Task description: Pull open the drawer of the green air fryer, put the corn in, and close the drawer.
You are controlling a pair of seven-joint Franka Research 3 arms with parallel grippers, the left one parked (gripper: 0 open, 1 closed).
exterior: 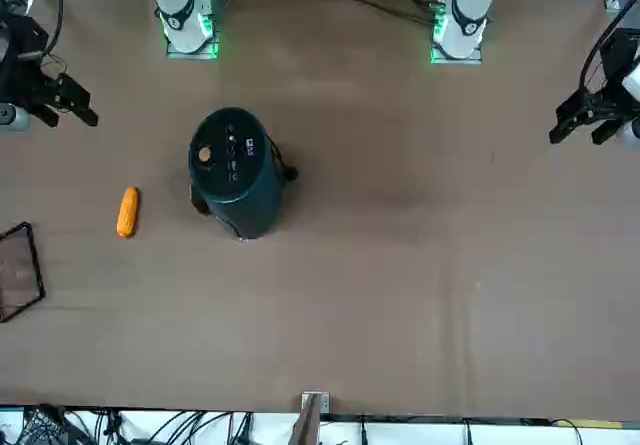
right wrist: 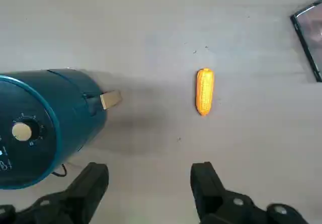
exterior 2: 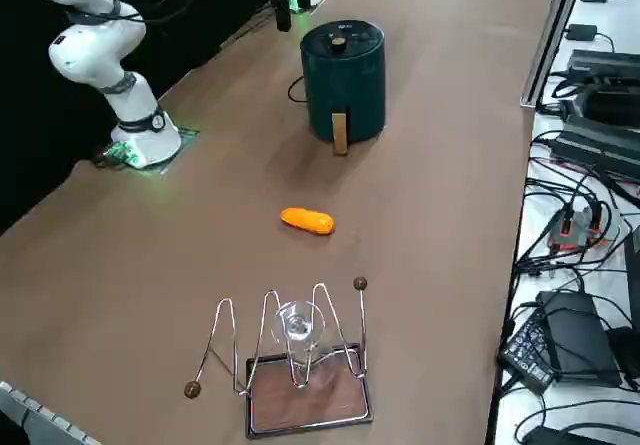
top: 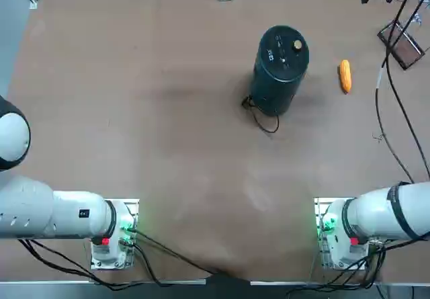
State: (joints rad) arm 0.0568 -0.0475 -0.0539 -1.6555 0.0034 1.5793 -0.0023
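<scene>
The green air fryer [top: 280,68] stands upright on the brown table, also seen in the front view [exterior: 236,173] and the right side view [exterior 2: 344,80]. Its drawer [exterior 2: 342,115] is shut, and its tan handle [right wrist: 109,99] points toward the corn. The corn [top: 345,76] lies flat on the table a short way from that handle [exterior: 127,211] [exterior 2: 306,221] [right wrist: 205,91]. My right gripper [right wrist: 150,183] hangs open and empty high above the table, back from both the fryer and the corn. It also shows in the front view [exterior: 62,107].
A wire rack on a dark tray [exterior 2: 300,370] holds a glass near the table's right edge, beyond the corn [top: 402,44]. The fryer's black cord [top: 263,119] curls on the table on its robot-facing side. Cables and devices [exterior 2: 590,135] lie off the table.
</scene>
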